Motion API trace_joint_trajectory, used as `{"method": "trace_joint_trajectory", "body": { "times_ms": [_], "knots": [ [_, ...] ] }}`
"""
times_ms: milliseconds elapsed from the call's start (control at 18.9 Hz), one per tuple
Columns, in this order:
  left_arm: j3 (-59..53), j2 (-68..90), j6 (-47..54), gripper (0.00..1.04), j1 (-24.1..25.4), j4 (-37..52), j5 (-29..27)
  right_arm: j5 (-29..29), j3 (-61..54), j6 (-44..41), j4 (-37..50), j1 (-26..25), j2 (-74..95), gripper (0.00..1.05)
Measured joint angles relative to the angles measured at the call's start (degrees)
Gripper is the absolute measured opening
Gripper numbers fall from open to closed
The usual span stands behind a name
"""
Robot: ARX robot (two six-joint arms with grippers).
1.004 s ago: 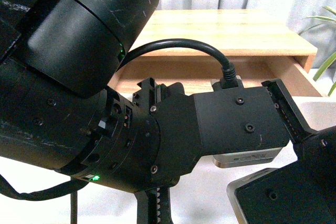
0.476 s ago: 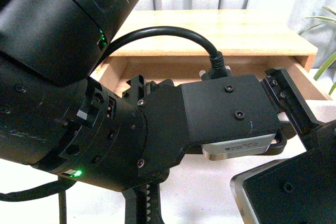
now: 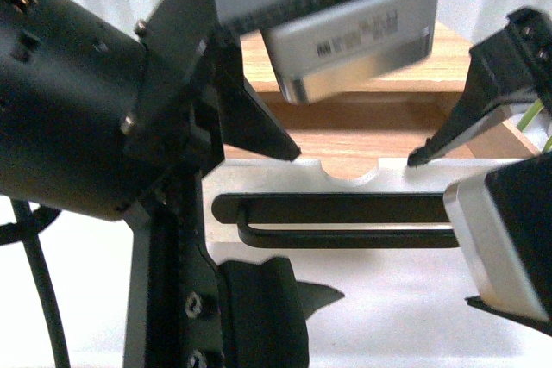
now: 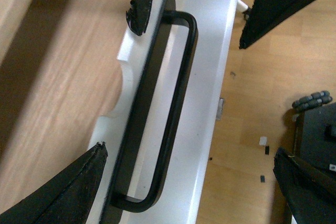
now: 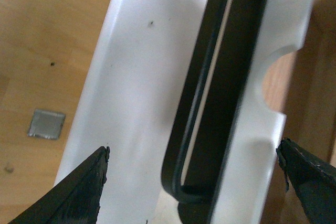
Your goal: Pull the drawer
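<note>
The drawer (image 3: 371, 273) has a white front with a half-round notch (image 3: 349, 171) in its top edge and a long black bar handle (image 3: 345, 221). It stands pulled out, with light wood showing inside (image 4: 63, 77). My left gripper (image 4: 190, 151) is open and straddles one end of the handle (image 4: 173, 103): one finger over the drawer's inside, the other over the floor side. My right gripper (image 5: 193, 148) is open too and straddles the other end of the handle (image 5: 220, 77). Neither gripper touches the bar. In the front view the left gripper (image 3: 319, 226) and right gripper (image 3: 440, 230) flank the handle.
A wooden tabletop (image 3: 448, 58) sits above the drawer opening. The left arm's body (image 3: 78, 109) fills the left of the front view. Wood floor (image 4: 262, 103) lies below, with a small metal plate (image 5: 46, 124) on it. Black wheeled gear (image 4: 312, 100) stands nearby.
Both arms have swung up and back toward the camera. The drawer front and its handle now show, with both open grippers over the handle.
</note>
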Motion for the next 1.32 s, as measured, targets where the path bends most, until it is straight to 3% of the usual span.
{"method": "trace_joint_trajectory", "body": {
  "times_ms": [370, 581, 740, 899, 1004, 1322],
  "knots": [
    [-2.9, -6.3, -8.4, 0.98, 5.6, 7.4, 5.9, -7.5, 1.2, 9.5, 3.1, -4.6, -4.1, 0.98],
    [-5.0, -8.4, -21.2, 0.98, 13.6, 21.9, 4.0, -7.3, 0.8, 23.3, 17.8, -10.4, -4.2, 0.98],
    [-4.9, -5.4, -33.7, 0.98, 20.9, 32.8, -3.8, 0.7, -0.3, 41.3, 33.2, -14.0, -2.5, 0.98],
    [-3.0, -0.7, -46.2, 0.98, 25.1, 38.9, -13.3, 11.6, 0.4, 59.8, 40.0, -17.4, 0.5, 0.98],
    [-2.8, 0.9, -51.5, 0.98, 25.0, 42.1, -17.5, 18.8, 0.5, 75.9, 40.5, -19.2, 1.1, 0.98],
    [-3.1, 2.1, -57.7, 0.98, 22.7, 47.4, -21.7, 25.1, 0.4, 97.8, 43.8, -19.4, 1.1, 0.98]
  ]
}}
